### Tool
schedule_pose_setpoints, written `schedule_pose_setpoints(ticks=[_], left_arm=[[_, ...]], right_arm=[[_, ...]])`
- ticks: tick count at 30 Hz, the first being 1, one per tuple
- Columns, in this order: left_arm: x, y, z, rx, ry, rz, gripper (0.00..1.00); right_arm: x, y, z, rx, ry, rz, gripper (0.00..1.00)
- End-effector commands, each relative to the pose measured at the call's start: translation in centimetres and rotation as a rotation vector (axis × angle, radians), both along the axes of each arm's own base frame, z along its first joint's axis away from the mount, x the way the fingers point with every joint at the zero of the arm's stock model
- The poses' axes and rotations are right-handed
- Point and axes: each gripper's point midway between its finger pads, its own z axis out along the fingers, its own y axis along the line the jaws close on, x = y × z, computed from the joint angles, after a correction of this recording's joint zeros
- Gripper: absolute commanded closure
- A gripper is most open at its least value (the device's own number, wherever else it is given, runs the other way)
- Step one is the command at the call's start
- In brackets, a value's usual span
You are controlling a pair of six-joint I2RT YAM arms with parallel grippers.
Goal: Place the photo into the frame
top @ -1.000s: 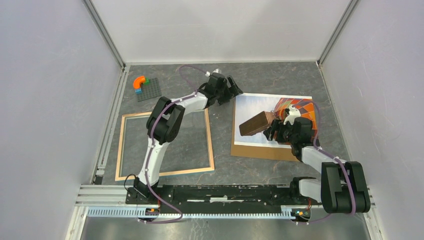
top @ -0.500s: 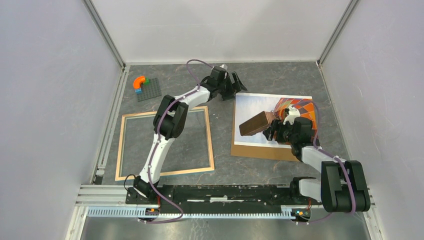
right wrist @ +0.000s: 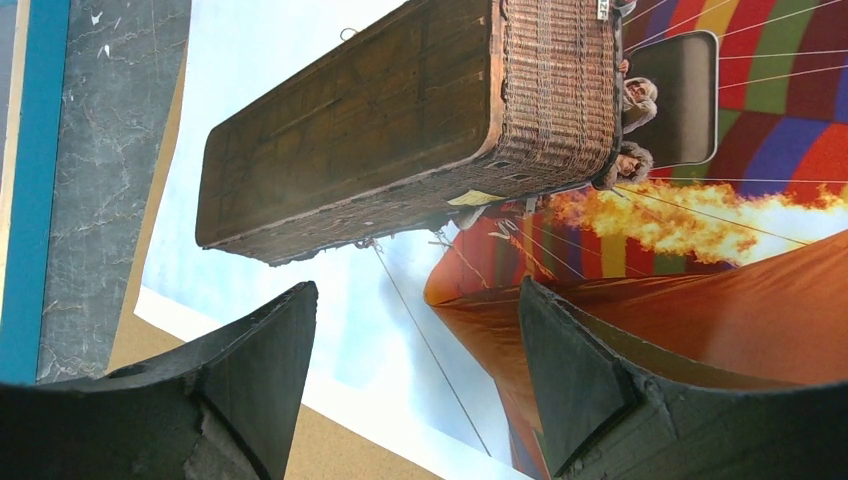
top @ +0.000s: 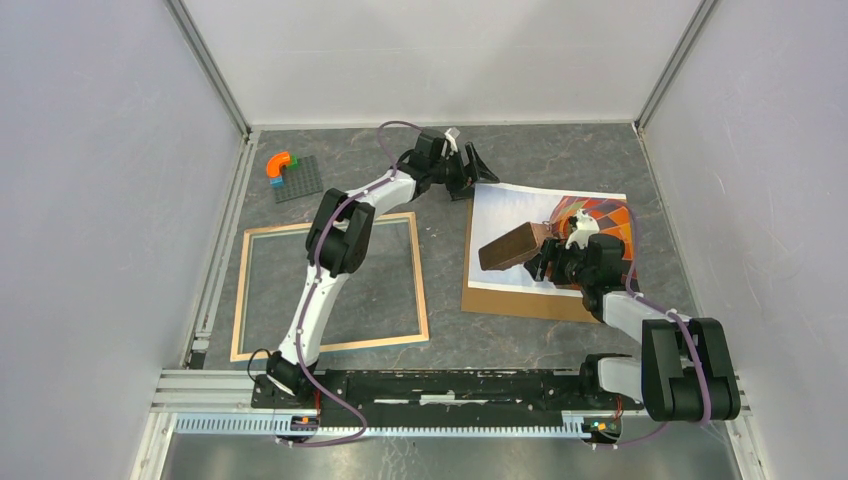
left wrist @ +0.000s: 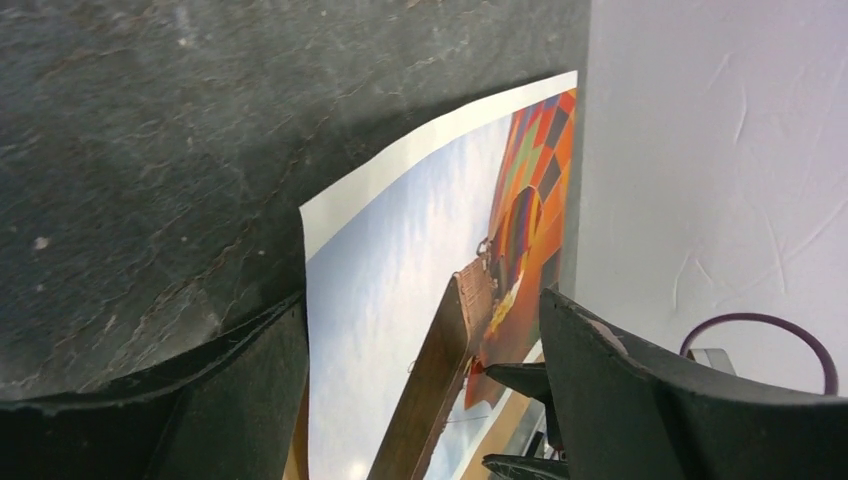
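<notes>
The photo (top: 520, 215), a hot-air balloon print, lies on the brown backing board (top: 515, 303) at the right. It also shows in the left wrist view (left wrist: 400, 260) and the right wrist view (right wrist: 290, 60). The light wood frame (top: 421, 290) lies flat at the left, its pane showing the table. My left gripper (top: 474, 174) is open at the photo's far left corner, which sits between its fingers (left wrist: 420, 400). My right gripper (top: 553, 263) is open, fingertips low over the photo's near part (right wrist: 415, 380). I cannot tell if they touch it.
An orange curved brick on a dark grey baseplate (top: 296, 178) sits at the far left. Grey walls close in the table on three sides. A metal rail (top: 440, 385) runs along the near edge. A blue strip (right wrist: 25, 200) shows left of the board.
My left gripper has moved slightly right at the photo's far left corner. The photo's far edge has shifted slightly. My right gripper has stayed over the photo.
</notes>
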Motion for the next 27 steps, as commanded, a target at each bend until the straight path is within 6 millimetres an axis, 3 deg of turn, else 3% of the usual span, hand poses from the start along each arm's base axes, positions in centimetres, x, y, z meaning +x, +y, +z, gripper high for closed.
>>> schedule_pose_setpoints(ticks=[1,11,15,18,22,27], left_arm=[[0.4,-1.3,3.4,-0.119,-0.055,-0.059,0.16],[0.4,0.1,0.3,0.029,-0.019,0.001,0.44],[0.6,0.4,0.0,0.076,-0.021,0.013,0.65],[0.8,0.8,0.6,0.1,-0.029,0.021,0.74],[-0.2,0.9,2.4,0.103,-0.043,0.023,0.94],[-2.2,1.8,4.5,0.095,-0.047,0.044,0.98]], right_arm=[[-3.7,0.2,-3.6,0.015,0.189,0.003,0.21],[-3.4,0.1,-3.3,0.006,0.17,0.0,0.2],[-3.2,-0.2,-3.0,-0.014,0.159,-0.009,0.18],[-3.0,-0.7,-2.7,-0.052,0.149,-0.022,0.14],[-2.2,-0.9,-1.1,-0.156,0.102,-0.029,0.05],[-2.2,1.6,1.9,-0.242,0.034,0.016,0.02]])
